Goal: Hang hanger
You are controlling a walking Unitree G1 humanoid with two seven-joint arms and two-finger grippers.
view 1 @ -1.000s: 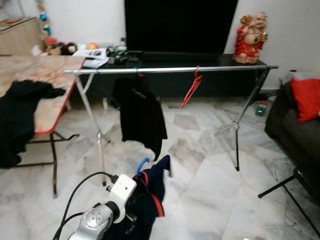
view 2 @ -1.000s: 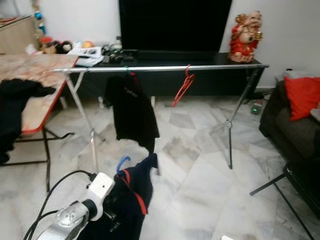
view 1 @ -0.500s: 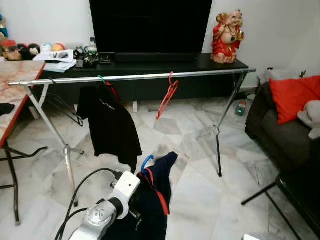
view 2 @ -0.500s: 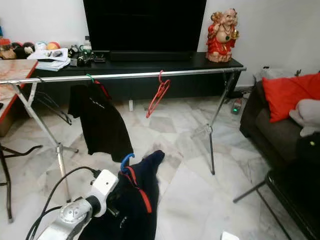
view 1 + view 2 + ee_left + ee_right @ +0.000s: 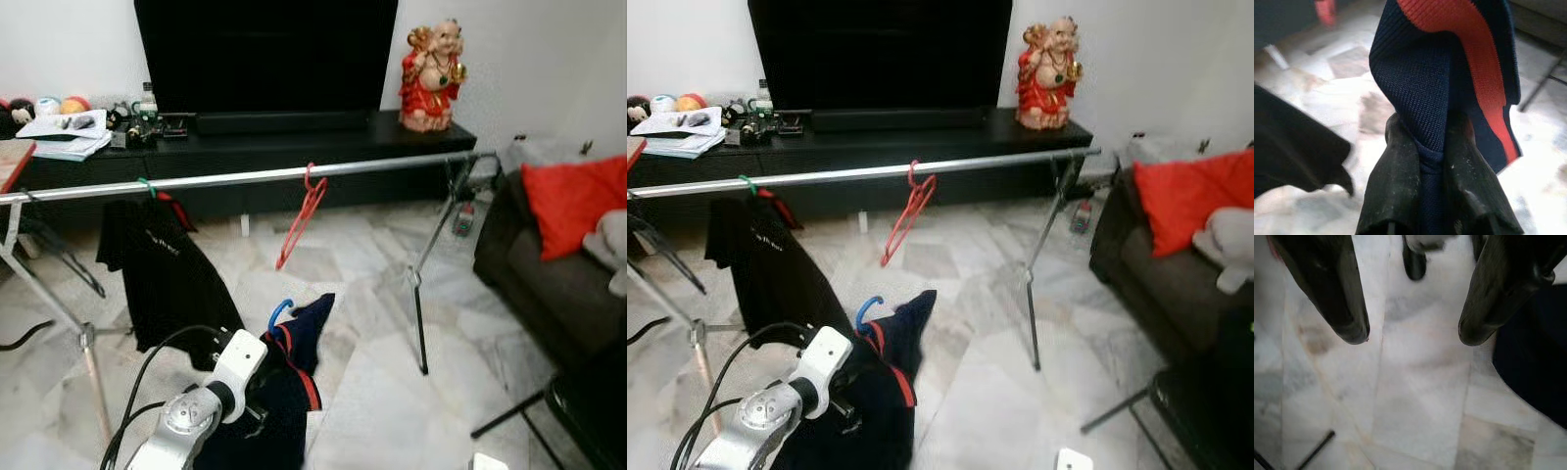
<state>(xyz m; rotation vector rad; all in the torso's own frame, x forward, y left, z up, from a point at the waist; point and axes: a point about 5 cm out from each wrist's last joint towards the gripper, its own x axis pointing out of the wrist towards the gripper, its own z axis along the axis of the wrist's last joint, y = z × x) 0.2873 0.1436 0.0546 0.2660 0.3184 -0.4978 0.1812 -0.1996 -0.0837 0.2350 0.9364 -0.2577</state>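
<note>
A navy garment with a red stripe hangs on a blue hanger whose hook sticks up above my left arm, low in the left eye view. My left gripper is shut on the navy fabric, which bunches between the black fingers. Ahead runs a silver clothes rail. It carries a black shirt on a green hanger and an empty red hanger near its middle. My right gripper is open over the marble floor, with nothing between its fingers.
Behind the rail stand a black TV console, a large TV and a red figurine. A dark sofa with a red cushion is on the right. The rack's right leg and a black stand rise from the floor.
The camera has swung right and come closer to the rail; the table on the left has nearly left the picture. My left gripper still holds the navy garment.
</note>
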